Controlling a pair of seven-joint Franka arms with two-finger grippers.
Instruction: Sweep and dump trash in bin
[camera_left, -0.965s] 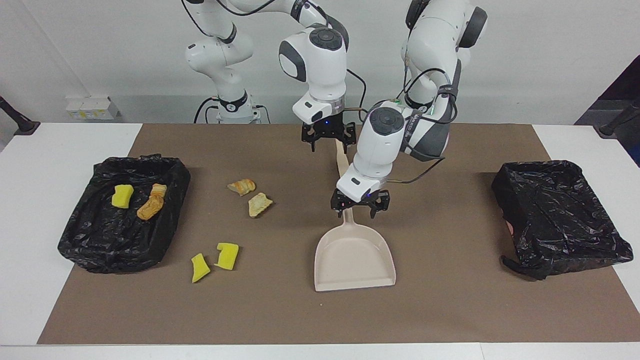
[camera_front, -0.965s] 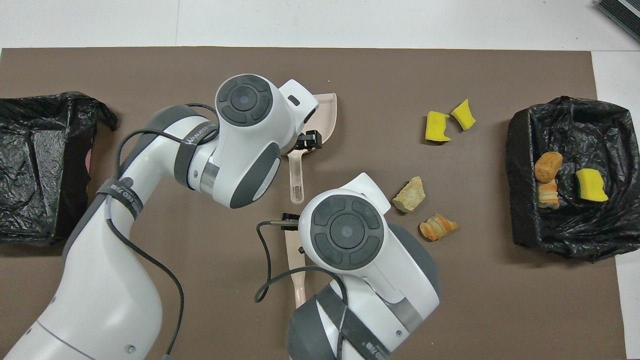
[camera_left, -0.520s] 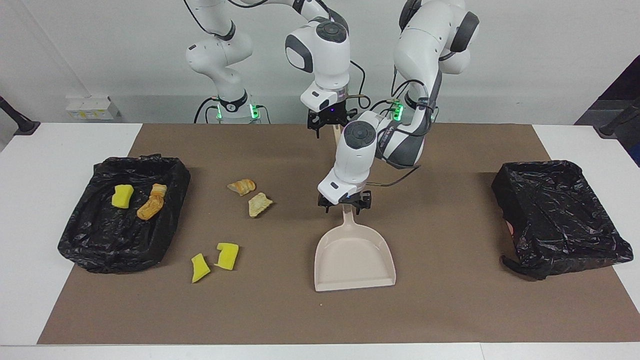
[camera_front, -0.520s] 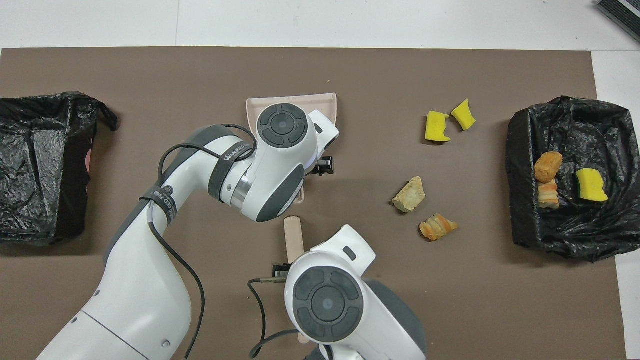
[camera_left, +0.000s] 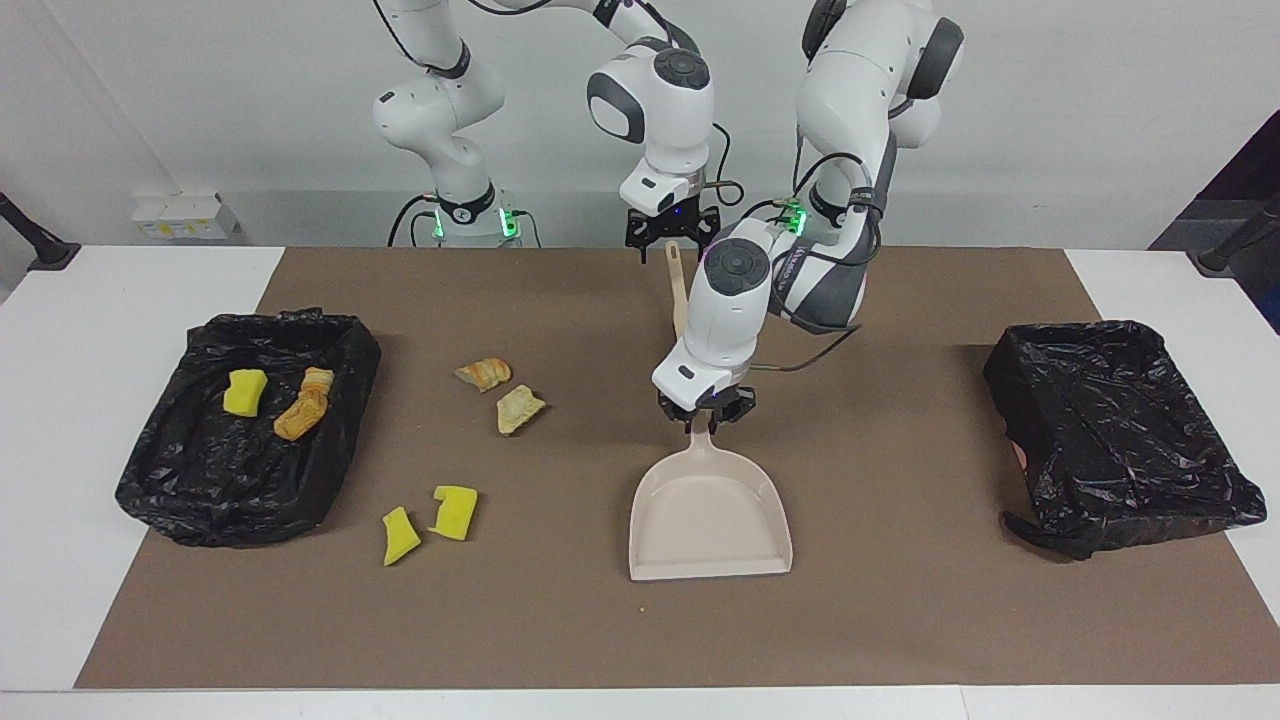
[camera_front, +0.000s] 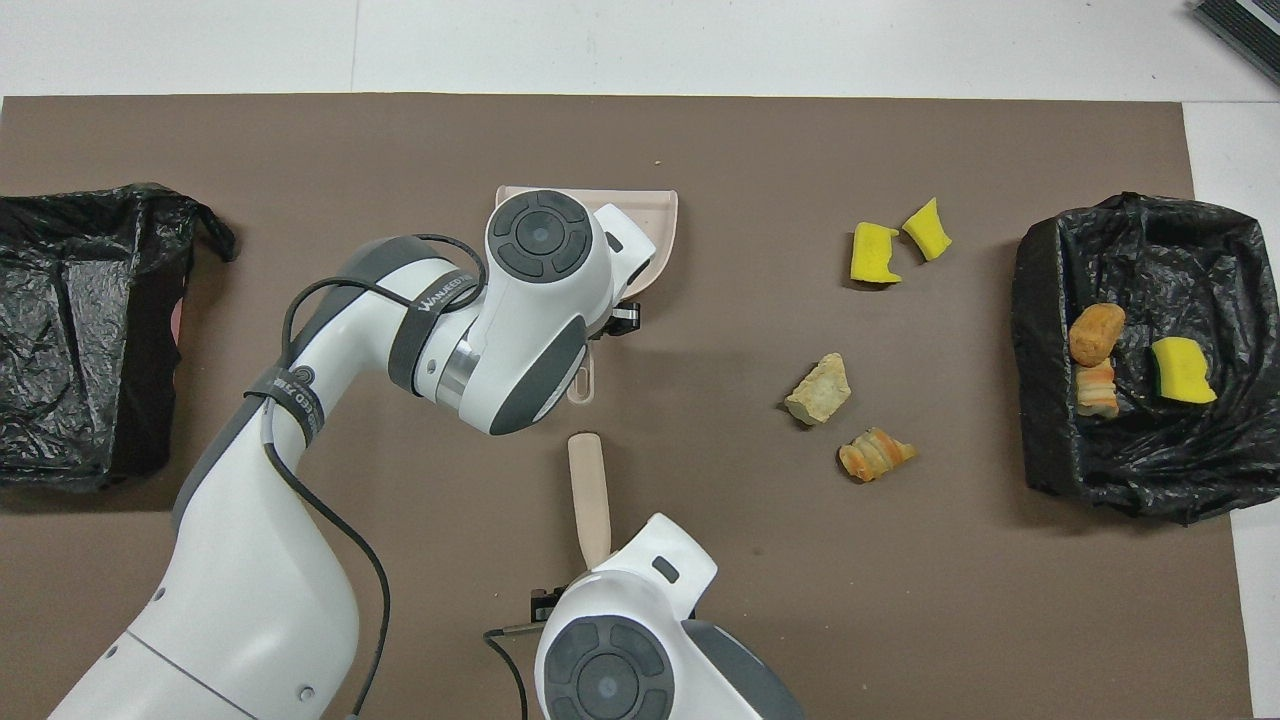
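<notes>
Brown mat (camera_left: 900, 620): left claw (camera_left: 703, 418) clamped on dustpan (camera_left: 708, 520) handle; right claw (camera_left: 672, 236) spread, empty, over brush (camera_front: 590, 495).

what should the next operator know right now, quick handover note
Left gripper: shut on the dustpan handle; pan flat on the mat.
Right gripper: open, over the brush handle, which lies nearer the robots than the pan.
Done: three scraps in the bin at the right arm's end.
Left: four scraps on the mat, two bread lumps and two yellow chunks, to sweep and dump. Second bin holds no scraps.
</notes>
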